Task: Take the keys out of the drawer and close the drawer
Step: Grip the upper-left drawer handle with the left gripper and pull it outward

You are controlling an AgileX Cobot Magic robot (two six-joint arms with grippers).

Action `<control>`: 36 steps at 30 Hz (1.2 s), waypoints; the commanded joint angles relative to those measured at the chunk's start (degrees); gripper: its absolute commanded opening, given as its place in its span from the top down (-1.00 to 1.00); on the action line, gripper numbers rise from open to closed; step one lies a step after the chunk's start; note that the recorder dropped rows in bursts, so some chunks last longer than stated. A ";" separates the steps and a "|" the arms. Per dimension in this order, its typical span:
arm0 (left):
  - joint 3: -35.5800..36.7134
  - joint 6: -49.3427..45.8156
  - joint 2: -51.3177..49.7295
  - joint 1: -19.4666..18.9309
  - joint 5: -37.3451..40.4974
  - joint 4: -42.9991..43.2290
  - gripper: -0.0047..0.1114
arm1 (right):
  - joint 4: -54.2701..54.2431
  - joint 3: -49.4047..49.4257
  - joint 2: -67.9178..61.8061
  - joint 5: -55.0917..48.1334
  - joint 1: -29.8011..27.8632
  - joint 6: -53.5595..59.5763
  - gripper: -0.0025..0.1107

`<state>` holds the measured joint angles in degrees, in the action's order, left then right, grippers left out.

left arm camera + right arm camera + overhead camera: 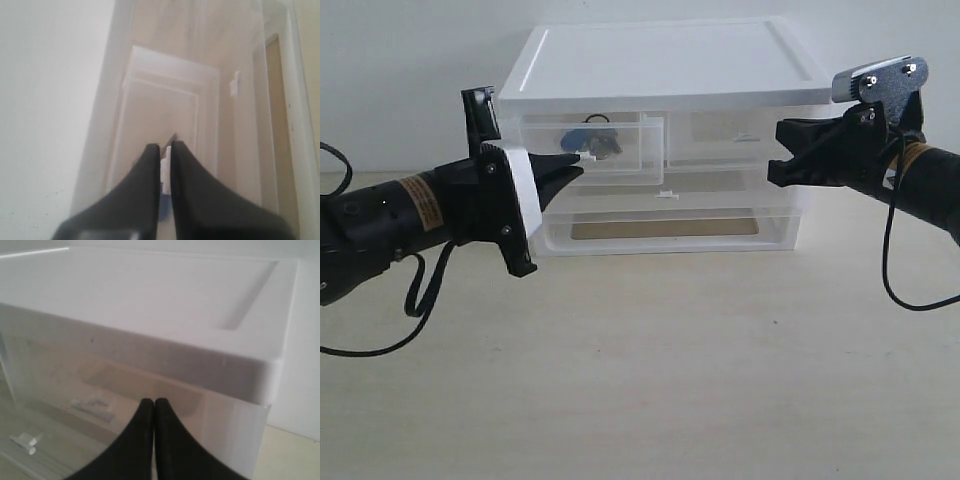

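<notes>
The drawer [632, 162] sticks out a little way from the front of the white box of drawers [660, 60] on the desk [650, 390]. The keys [594, 144] lie inside it, near the front. I can see their blue bit through the see-through wall. The left gripper [572, 166] is right at the drawer's front. From its own camera the 2 jaws look nearly together, with the little white tab [165, 176] pinched between them. The right gripper [782, 150] hangs in the air by the right side of the box and touches nothing. Its 2 jaws are pressed together with nothing in them.

I think the job now is pulling the drawer open. To do it well, the left arm should pull straight back, flat and slow, so the tiny tab does not slip out. The box looks light, so a hard tug could drag it along the desk. The drawer needs to come out far enough for a gripper to go in from above. The right jaws must open before they go for the keys.
</notes>
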<state>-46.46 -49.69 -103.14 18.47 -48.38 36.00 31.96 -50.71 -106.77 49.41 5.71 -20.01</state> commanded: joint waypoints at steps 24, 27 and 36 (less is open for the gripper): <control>-2.67 -6.09 -4.40 2.76 0.26 -9.10 0.28 | -3.70 -0.90 -0.19 -2.41 -0.48 -0.24 0.96; -3.47 -9.11 -5.40 2.76 -0.01 -11.21 0.40 | -3.70 -0.90 -0.19 -2.41 -0.48 -0.24 0.96; -4.59 -10.94 -7.50 2.76 -0.93 -13.63 0.40 | -3.70 -0.90 -0.19 -2.54 -0.48 -0.13 0.96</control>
<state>-50.66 -59.70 -109.95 21.13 -48.24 23.66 31.84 -50.71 -106.77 48.48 5.71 -20.11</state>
